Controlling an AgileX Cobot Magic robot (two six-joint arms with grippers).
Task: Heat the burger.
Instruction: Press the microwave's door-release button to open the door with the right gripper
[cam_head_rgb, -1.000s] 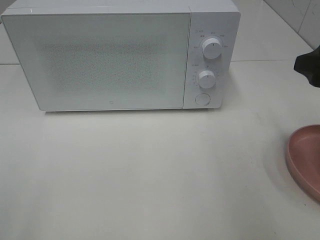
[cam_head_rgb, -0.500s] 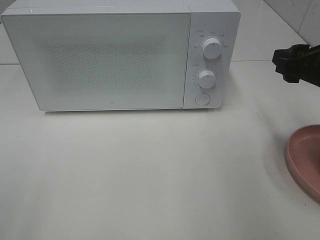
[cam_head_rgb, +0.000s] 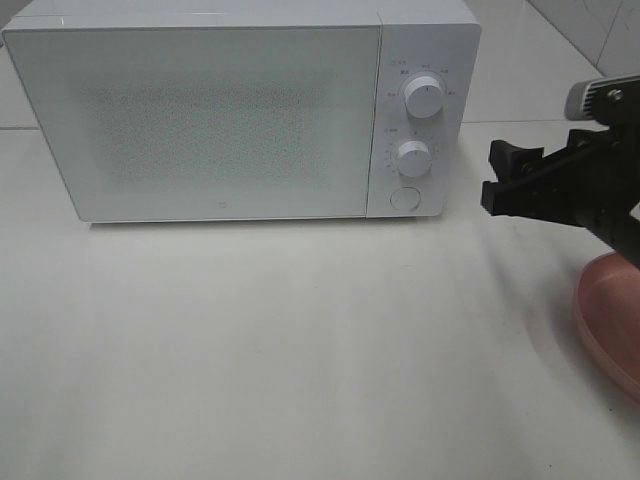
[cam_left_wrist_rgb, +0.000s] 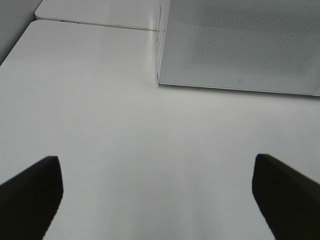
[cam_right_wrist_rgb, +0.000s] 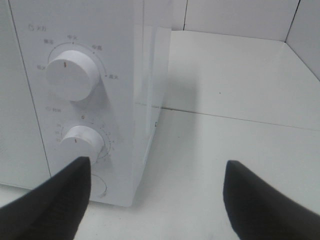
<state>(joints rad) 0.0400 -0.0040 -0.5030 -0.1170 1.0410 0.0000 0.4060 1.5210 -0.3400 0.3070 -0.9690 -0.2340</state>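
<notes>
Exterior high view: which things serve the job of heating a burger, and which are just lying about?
Job: microwave, its knobs, right gripper.
Lying about: pink plate, seemingly; the burger itself is not in view.

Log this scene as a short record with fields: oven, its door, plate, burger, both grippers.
oven: white box-shaped microwave on pale table
door: shut
plate: pink round plate, at the view's right edge, partly cut off
burger: not in view
left gripper: open, empty
right gripper: open, empty, right of the microwave's knob panel
</notes>
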